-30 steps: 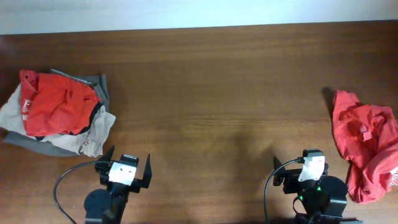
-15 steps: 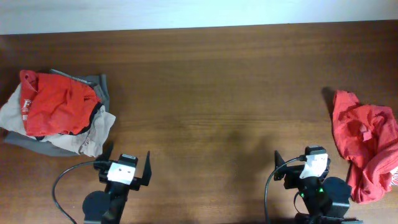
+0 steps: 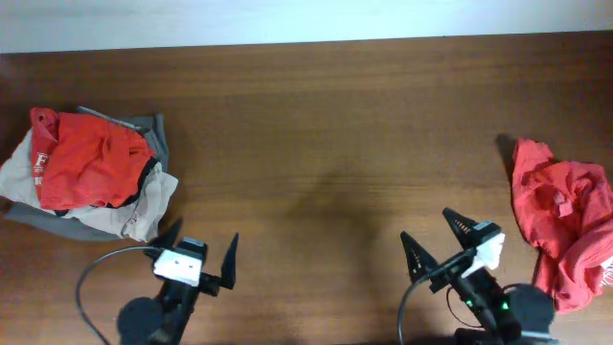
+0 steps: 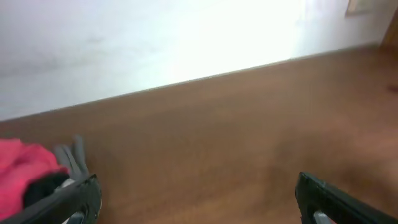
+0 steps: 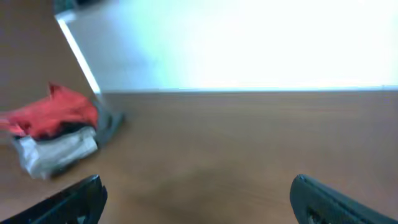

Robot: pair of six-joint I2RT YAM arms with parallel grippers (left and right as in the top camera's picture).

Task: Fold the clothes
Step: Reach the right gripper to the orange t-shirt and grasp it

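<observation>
Overhead: T-shirt (image 3: 565, 235) crumpled at the right edge of the table (image 3: 326, 125), unfolded. Left gripper (image 3: 199, 245) and right gripper (image 3: 426, 228) spread, empty.
Left wrist: clothes pile (image 4: 25, 174) nearby.
Right wrist: shirt unseen.
Folding apparently not begun.

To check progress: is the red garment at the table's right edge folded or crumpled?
Crumpled, not folded: the red garment lies in an irregular, wrinkled heap with no straight edges or flat layers.

1. The overhead picture is sharp and evenly lit, with soft, faint shadows on the table (image 3: 316, 192).
2. Both wrist pictures are blurry.
3. The white wall (image 4: 186, 37) glares very bright there.
</observation>
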